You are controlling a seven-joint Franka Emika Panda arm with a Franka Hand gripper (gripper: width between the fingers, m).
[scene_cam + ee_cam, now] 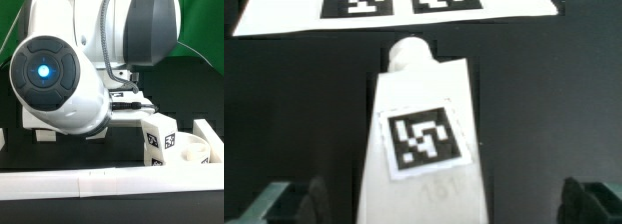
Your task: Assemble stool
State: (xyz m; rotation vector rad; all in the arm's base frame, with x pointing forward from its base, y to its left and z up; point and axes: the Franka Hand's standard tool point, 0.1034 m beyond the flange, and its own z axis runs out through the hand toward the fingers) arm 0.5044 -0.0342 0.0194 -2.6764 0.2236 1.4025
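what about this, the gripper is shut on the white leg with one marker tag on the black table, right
No: the gripper is open, not shut on the leg. The wrist view shows its fingers standing clear on either side. The rest holds: a white leg, one marker tag, black table.

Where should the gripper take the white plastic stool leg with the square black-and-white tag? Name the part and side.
Probably grip the white plastic stool leg across its wide tagged part, on the two long side edges, coming in at a steep tilt. It lies flat on the black table, the open gripper straddles that width, and the far end tapers narrow.
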